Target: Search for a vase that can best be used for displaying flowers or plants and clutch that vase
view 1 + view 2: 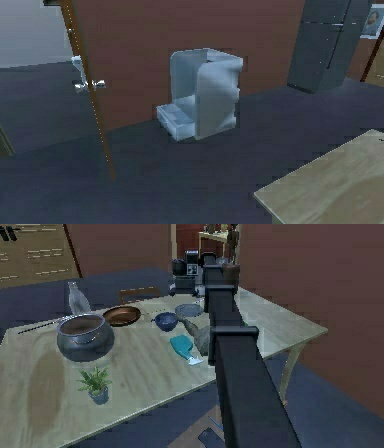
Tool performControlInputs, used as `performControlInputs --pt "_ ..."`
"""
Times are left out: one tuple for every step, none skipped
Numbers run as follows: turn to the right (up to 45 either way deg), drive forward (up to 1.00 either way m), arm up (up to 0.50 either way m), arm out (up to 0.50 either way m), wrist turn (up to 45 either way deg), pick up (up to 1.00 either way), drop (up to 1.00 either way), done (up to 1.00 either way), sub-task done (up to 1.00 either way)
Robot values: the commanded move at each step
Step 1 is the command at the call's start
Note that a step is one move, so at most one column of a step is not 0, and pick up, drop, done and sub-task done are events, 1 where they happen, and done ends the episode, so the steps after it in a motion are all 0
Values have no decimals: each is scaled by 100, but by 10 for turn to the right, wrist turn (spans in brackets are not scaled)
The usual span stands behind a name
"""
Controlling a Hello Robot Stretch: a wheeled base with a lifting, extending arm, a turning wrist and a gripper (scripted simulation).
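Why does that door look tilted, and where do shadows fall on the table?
Forward view: the door leans only in the picture; it stands upright. Arm side view: a dark shadow lies on the table below-left of the round grey pot, whose side catches a faint sheen.

No lettering, number or sign is legible; the arm's point(240, 364) white squares point(193, 260) bear only black marks.

Dim, even light both views; soft shadow on tabletop point(140, 374) near dark bowl point(85, 337).
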Motion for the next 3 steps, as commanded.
performControlInputs --pt "0 0 0 0 240 0 0 0 0" --pt "0 0 -26 0 0 0 0 0 0" --pt "0 0 0 0 0 100 0 0 0"
